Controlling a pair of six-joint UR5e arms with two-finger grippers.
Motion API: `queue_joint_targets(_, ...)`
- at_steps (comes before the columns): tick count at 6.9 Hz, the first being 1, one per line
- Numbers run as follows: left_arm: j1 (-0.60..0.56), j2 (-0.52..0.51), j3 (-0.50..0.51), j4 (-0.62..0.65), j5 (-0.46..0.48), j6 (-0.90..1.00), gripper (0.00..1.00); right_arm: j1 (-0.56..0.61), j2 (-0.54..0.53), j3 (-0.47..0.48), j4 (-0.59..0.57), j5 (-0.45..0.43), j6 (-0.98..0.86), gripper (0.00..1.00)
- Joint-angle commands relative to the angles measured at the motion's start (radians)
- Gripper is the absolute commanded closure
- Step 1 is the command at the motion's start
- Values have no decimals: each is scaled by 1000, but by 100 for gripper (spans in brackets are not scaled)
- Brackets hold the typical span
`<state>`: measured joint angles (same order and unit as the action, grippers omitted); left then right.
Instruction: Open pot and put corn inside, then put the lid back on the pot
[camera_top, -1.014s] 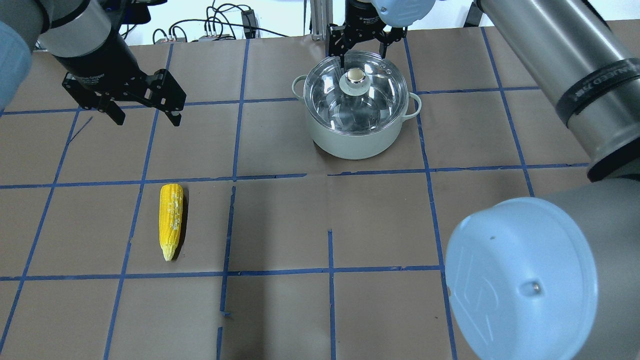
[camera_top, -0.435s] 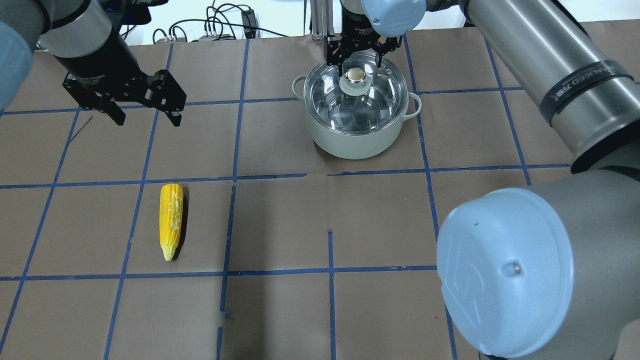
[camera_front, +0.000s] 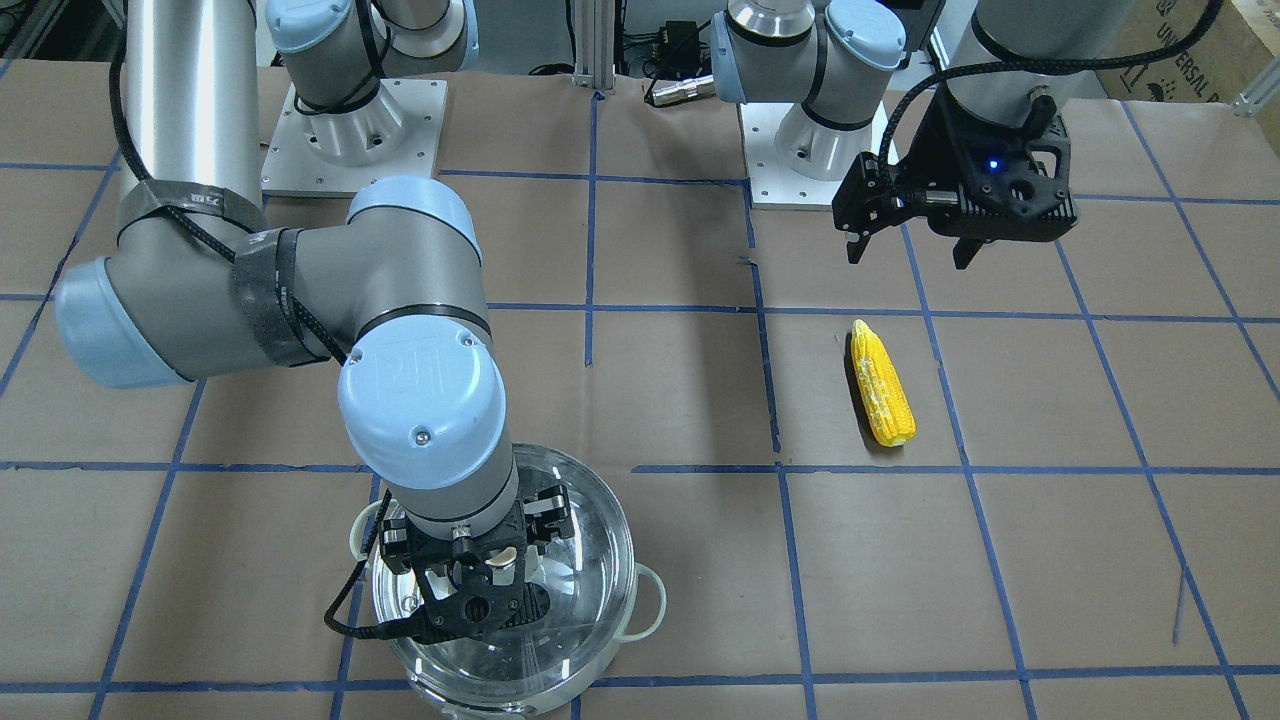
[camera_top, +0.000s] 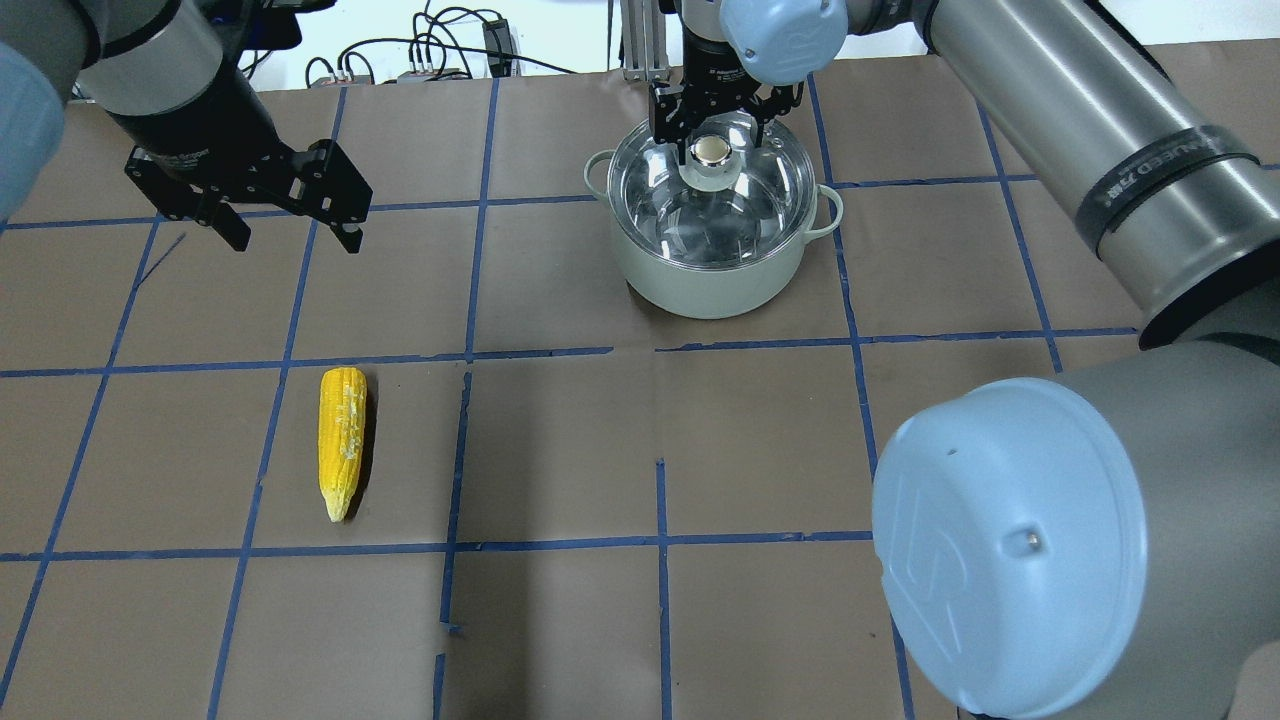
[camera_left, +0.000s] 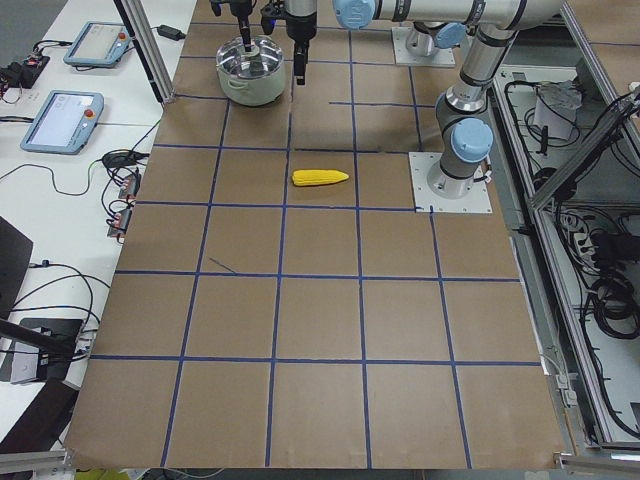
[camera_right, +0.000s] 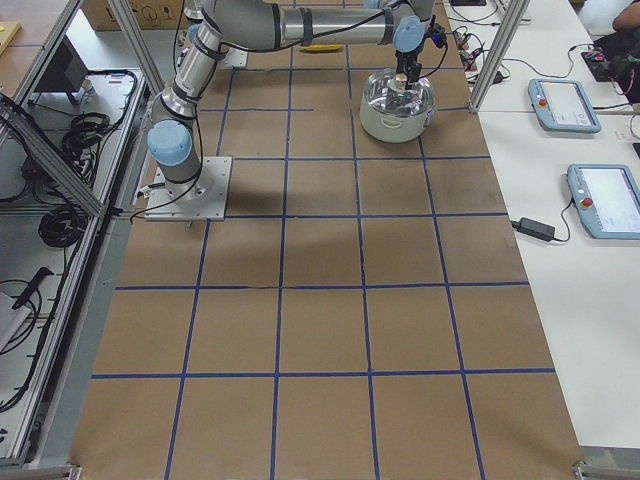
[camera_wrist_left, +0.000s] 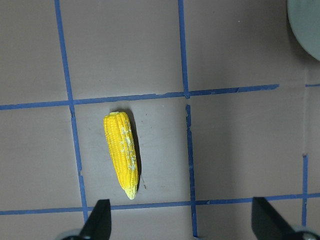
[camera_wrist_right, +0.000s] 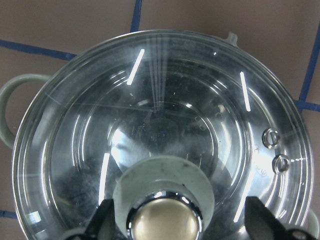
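Note:
The pot (camera_top: 710, 275) stands at the far middle of the table with the clear glass lid (camera_top: 745, 205) on it. My right gripper (camera_top: 712, 135) is open right over the lid's cream-topped knob (camera_top: 711, 150), with a finger on each side of it and not closed on it. The right wrist view shows the knob (camera_wrist_right: 162, 220) between the fingertips (camera_wrist_right: 102, 222) and the lid (camera_wrist_right: 165, 115) below. The corn (camera_top: 340, 440) lies on the table at the near left, pointed tip toward the robot. My left gripper (camera_top: 295, 238) is open and empty, hovering above the table beyond the corn (camera_wrist_left: 122, 152).
The table is covered in brown paper with a blue tape grid (camera_top: 470, 355). The right arm's elbow (camera_top: 1010, 560) fills the lower right of the overhead view. Cables (camera_top: 440, 60) lie past the far edge. Tablets (camera_right: 565, 105) sit on a side bench.
My right gripper has lowered a little over the pot and now straddles the lid's knob. The left arm, corn and pot have not moved.

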<state>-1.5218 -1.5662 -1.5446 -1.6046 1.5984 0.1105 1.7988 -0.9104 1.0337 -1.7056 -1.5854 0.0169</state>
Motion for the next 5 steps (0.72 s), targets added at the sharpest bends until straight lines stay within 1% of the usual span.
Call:
queue_joint_targets(1, 0, 0, 0, 0, 0, 0, 0, 1, 2, 2, 0, 5, 0, 9)
queue_joint_targets(2, 0, 0, 0, 0, 0, 0, 0, 1, 2, 2, 0, 2, 0, 19)
queue_joint_targets(3, 0, 0, 0, 0, 0, 0, 0, 1, 4, 2, 0, -2, 0, 39)
queue_joint_targets(4, 0, 0, 0, 0, 0, 0, 0, 1, 5, -1, 0, -4, -2, 66)
queue_joint_targets(5, 0, 0, 0, 0, 0, 0, 0, 1, 5, -4, -2, -4, -2, 84)
